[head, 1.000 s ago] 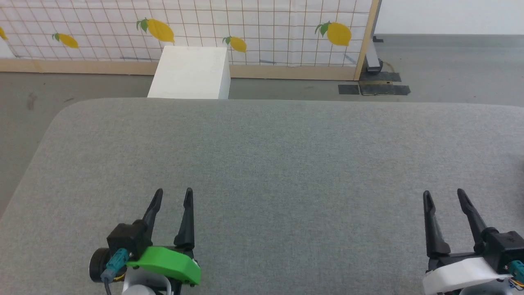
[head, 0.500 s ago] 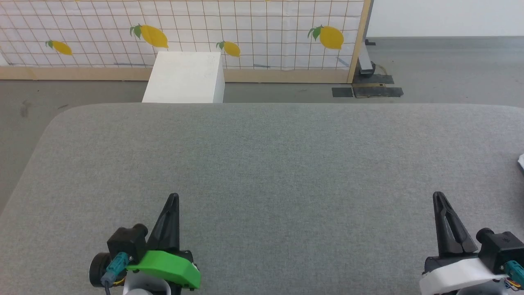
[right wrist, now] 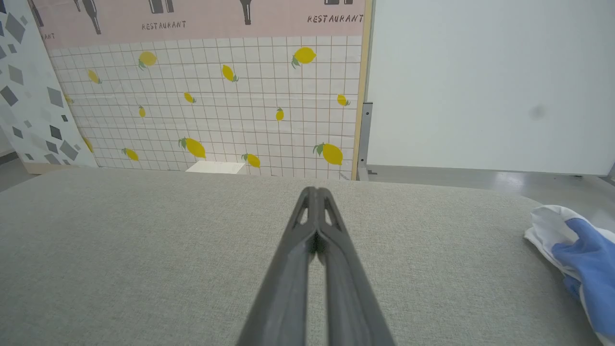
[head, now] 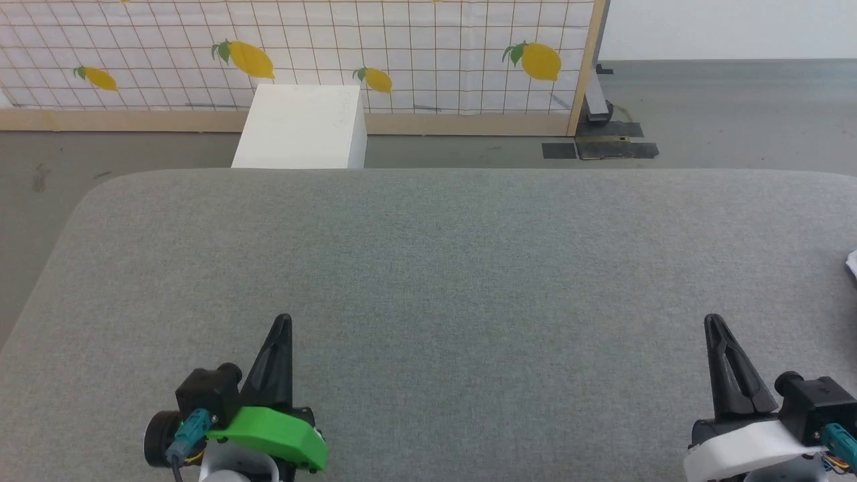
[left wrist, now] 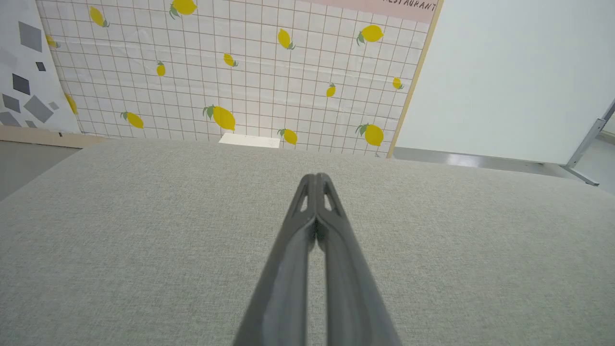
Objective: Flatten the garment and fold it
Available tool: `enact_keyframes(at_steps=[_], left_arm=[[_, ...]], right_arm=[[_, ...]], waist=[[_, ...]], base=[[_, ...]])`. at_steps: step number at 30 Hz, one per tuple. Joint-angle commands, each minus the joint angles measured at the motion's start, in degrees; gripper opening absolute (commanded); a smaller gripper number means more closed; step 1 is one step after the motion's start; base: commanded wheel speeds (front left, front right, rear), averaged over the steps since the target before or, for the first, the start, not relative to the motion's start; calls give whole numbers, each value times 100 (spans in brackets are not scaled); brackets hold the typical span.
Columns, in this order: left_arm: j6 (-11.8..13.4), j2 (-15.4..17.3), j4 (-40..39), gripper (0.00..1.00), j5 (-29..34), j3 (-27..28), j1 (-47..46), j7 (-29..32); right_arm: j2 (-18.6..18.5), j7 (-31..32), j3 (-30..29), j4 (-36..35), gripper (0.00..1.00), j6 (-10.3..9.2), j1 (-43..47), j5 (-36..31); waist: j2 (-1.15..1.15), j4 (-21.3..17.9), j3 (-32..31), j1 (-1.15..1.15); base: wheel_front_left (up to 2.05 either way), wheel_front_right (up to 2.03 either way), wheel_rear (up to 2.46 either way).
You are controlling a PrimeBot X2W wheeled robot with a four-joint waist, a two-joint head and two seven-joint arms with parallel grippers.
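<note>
Left gripper [head: 283, 323]: low at the left of the head view, under a green wrist cover. Its two dark fingers are pressed together along their length and meet in a single point that faces the far side of the table.
Right gripper [head: 712, 321]: low at the right of the head view, under a white wrist cover. Its fingers are likewise closed tip to tip, with only the small slots near the tips showing light in the right wrist view.
Table [head: 428, 268]: a wide top covered in grey woven fabric, with rounded far corners. Both grippers hang over its near part, well apart from each other. The fingertips do not touch the fabric.
Garment [right wrist: 569, 242]: bunched up at the right end of the table — white cloth with a bright-blue fold lying over it, cut off by the right edge of the right wrist view. It lies well apart from the right gripper. In the head view only a small white corner of it shows, at the right edge.
White box [head: 301, 127]: on the floor [head: 723, 114] just beyond the table's far edge, left of centre.
Lemon-print screen [head: 415, 60]: a white grid panel in a wooden frame, standing behind the box.
Tape patches [head: 602, 148]: dark strips on the floor near the foot of the screen's right post.
</note>
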Motion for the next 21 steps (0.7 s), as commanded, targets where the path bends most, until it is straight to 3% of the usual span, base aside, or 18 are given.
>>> enact_keyframes(at_steps=[1, 21], left_arm=[[29, -3, -42, 0, 62, 30, 16, 43], [120, -9, -222, 0, 284, 106, 42, 298]], right_arm=[[1, 32, 26, 9, 0, -1, -58, -28], [3, 209, 117, 25, 0, -3, -161, -91]], waist=[[0, -1, 0, 0], [0, -25, -3, 0]], base=[[0, 0, 0], [0, 0, 0]])
